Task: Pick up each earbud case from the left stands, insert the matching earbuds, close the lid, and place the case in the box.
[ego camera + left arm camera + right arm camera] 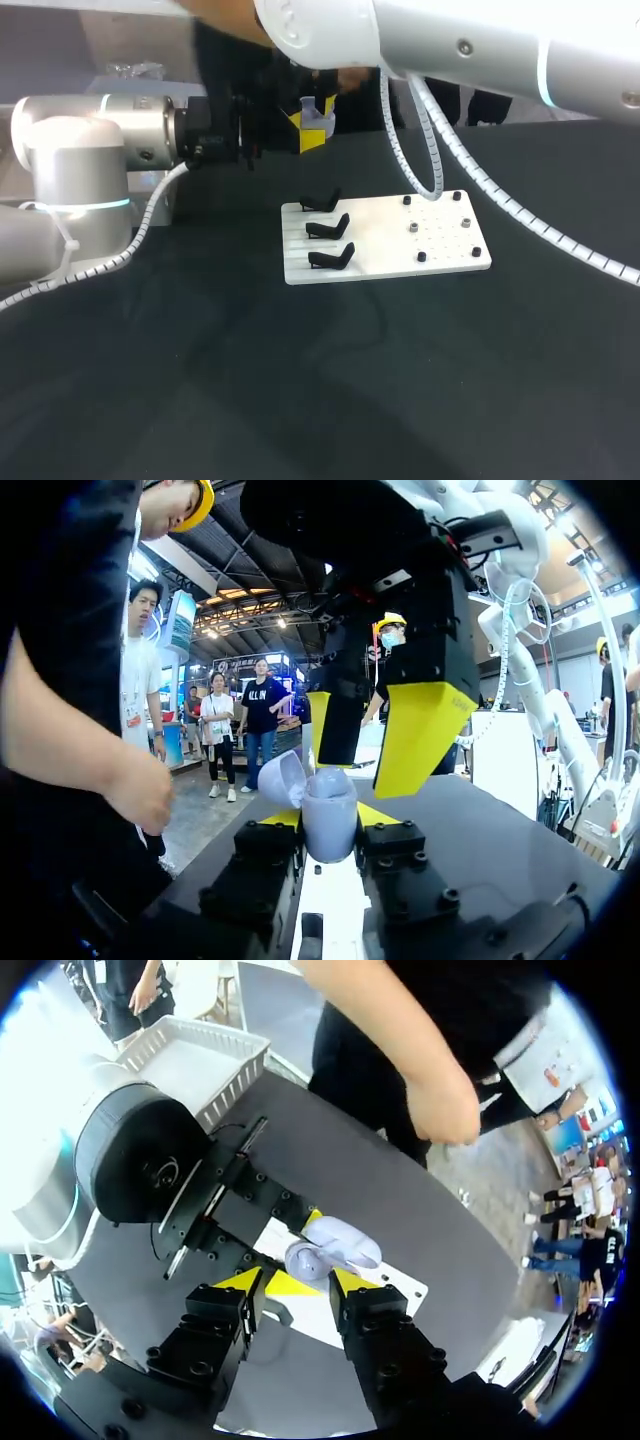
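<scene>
1. On the far-middle of the table lies the board (440,262). Three black stands (328,227) sit along its 9 o'clock edge, and no case shows on them. The small pieces on its 3 o'clock half are too small to identify.
2. Up at 11 o'clock from the board, clear of the table, is the case (330,802), with its lid (283,778) swung open.
3. Handling, judged: a small, pale, smooth, rounded shell. It is light and stiff but slippery under hard pads, and likely to twist if pinched off-centre. The hinge and open lid are the weak points.
4. Hold, judged: grip across the lower body on its two broad flanks, below the seam. That leaves the lid and the mouth free for insertion.
5. The left gripper (327,818) is clamped on the case. A yellow tip presses each side of the body, and the mouth faces up.
6. The right gripper (365,752) hangs just above the case. Its tips are apart and point at the open mouth. I see nothing between them, though a small earbud could be hidden. No contact with the case is visible.
7. Farthest off, at the table's far left edge behind the left arm, is the box (235,1055), a white basket.
</scene>
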Controlling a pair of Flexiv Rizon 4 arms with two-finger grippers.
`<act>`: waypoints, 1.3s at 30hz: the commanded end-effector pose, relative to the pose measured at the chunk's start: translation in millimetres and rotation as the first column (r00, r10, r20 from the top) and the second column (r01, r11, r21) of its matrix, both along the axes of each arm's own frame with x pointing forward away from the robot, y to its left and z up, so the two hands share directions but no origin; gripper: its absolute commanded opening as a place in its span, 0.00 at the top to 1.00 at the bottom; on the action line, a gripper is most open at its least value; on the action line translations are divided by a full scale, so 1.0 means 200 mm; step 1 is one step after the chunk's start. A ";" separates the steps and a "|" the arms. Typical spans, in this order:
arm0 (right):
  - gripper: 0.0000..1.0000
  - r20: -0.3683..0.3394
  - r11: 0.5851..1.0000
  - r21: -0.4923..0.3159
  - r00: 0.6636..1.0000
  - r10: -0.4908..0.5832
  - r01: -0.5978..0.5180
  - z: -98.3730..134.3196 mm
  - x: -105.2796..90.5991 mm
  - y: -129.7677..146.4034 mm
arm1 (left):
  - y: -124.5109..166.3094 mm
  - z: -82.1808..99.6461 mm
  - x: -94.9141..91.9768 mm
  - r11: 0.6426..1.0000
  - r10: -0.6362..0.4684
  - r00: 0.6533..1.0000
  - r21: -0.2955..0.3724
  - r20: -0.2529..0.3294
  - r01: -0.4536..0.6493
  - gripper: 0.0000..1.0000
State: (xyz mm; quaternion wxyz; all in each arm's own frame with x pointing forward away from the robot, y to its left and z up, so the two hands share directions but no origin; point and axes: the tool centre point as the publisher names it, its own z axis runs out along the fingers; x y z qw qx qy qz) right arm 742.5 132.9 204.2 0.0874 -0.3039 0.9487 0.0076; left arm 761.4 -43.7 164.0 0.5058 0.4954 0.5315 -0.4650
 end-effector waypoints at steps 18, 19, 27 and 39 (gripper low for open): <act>0.61 0.130 0.980 0.165 0.983 -0.130 0.108 0.14 0.27 0.03 | 0.01 0.01 0.00 1.000 -0.001 1.000 -0.001 0.001 0.001 1.00; 0.61 0.139 0.978 0.175 0.981 -0.139 0.114 0.14 0.30 0.02 | 0.01 0.01 0.00 1.000 -0.001 1.000 -0.001 0.001 0.001 1.00; 0.60 0.127 0.966 0.166 0.967 -0.223 0.201 0.04 0.43 -0.04 | 0.01 0.01 0.00 1.000 -0.001 1.000 -0.001 0.001 0.001 1.00; 0.59 0.094 0.961 0.152 0.965 -0.245 0.230 -0.04 0.37 -0.09 | 0.01 0.01 0.00 1.000 -0.001 1.000 -0.001 0.001 0.001 1.00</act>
